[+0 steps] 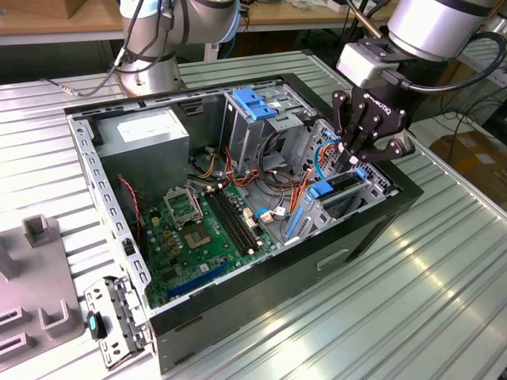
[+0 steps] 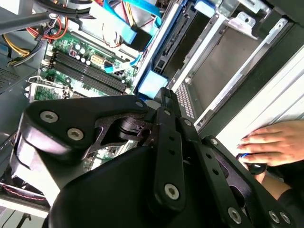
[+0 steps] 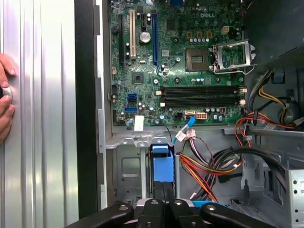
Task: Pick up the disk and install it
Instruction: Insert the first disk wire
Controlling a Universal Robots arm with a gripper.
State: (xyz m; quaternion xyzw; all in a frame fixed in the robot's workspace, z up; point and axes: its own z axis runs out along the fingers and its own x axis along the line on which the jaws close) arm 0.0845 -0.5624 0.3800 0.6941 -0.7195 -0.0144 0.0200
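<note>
Ribbed metal table (image 1: 428, 309), bright glare on slats; wooden workbench (image 1: 55, 20) behind; cardboard box (image 1: 475, 154) beyond table edge.

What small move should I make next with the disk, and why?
Probably a short, slow push along the bay. In the exterior view the gripper is right at the disk, which looks slanted in the bay and perhaps not fully seated. Go gently: cables crowd beside it.

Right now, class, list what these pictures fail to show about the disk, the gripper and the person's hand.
1. The disk: first wrist view, label and far end hidden under the gripper.
2. Its seating depth: exterior view, bay walls in front.
3. The hand: first wrist view, cut off by the edge.
</note>
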